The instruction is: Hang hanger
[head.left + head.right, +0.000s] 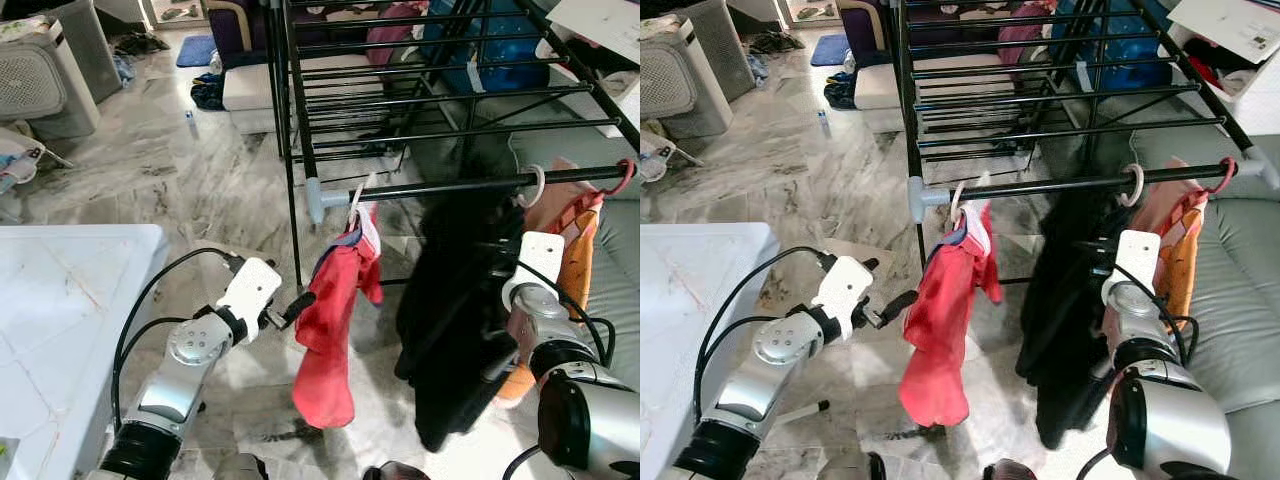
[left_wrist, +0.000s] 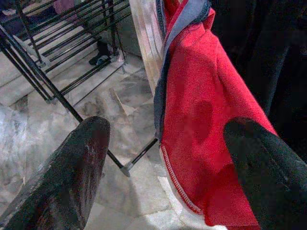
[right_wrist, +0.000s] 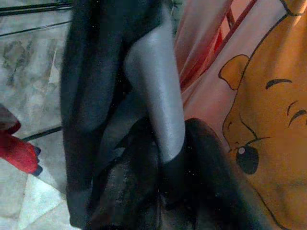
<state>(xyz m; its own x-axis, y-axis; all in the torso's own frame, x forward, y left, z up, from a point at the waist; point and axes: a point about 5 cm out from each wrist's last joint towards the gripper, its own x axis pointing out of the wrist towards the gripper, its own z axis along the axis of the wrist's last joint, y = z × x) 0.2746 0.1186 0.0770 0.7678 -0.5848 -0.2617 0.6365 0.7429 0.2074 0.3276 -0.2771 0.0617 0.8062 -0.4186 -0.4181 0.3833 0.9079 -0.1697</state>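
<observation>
A red garment (image 1: 330, 330) hangs from a white hanger hook (image 1: 356, 203) at the left end of the black rail (image 1: 450, 187). My left gripper (image 2: 170, 132) is open just left of the garment, one finger (image 1: 298, 303) almost touching the cloth. A black garment (image 1: 455, 300) hangs from a white ring hook (image 1: 533, 184) further right. My right gripper (image 3: 168, 167) is shut on a fold of that black garment, its fingers buried in the cloth. An orange and pink printed garment (image 1: 575, 250) hangs from a red hook (image 1: 626, 177) at the rail's right end.
The drying rack's upper rungs (image 1: 450, 100) rise behind the rail. A white table (image 1: 70, 300) stands at my left, a grey sofa (image 1: 620, 260) at my right. A grey laundry basket stands at the far left on the marble floor (image 1: 200, 190).
</observation>
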